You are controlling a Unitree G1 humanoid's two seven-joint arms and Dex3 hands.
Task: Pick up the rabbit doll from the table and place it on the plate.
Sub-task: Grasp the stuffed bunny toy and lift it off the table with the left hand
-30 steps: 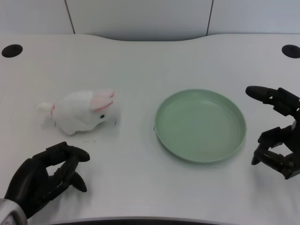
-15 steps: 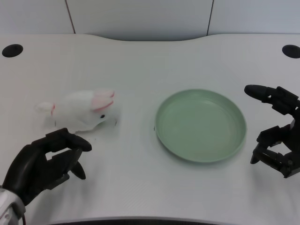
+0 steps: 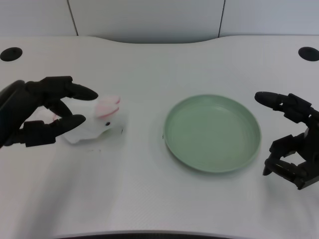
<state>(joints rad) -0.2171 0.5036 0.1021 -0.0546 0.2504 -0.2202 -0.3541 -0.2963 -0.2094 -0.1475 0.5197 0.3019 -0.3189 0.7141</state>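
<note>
The white rabbit doll [image 3: 97, 120] with pink ears lies on the table at the left, head toward the plate. My left hand [image 3: 39, 110] is over the doll's rear half, its fingers spread apart above and in front of the body, hiding the tail end. The frame does not show a closed grip on the doll. The light green plate [image 3: 213, 133] sits empty to the right of the doll.
My right hand [image 3: 290, 142] rests at the right edge, just beside the plate's rim. Two black holes [image 3: 11, 53] [image 3: 308, 53] mark the table's far corners. A grey wall panel runs behind the table.
My left hand has risen from the table's near left corner and moved forward onto the doll's rear half. The doll and plate have stayed in place.
</note>
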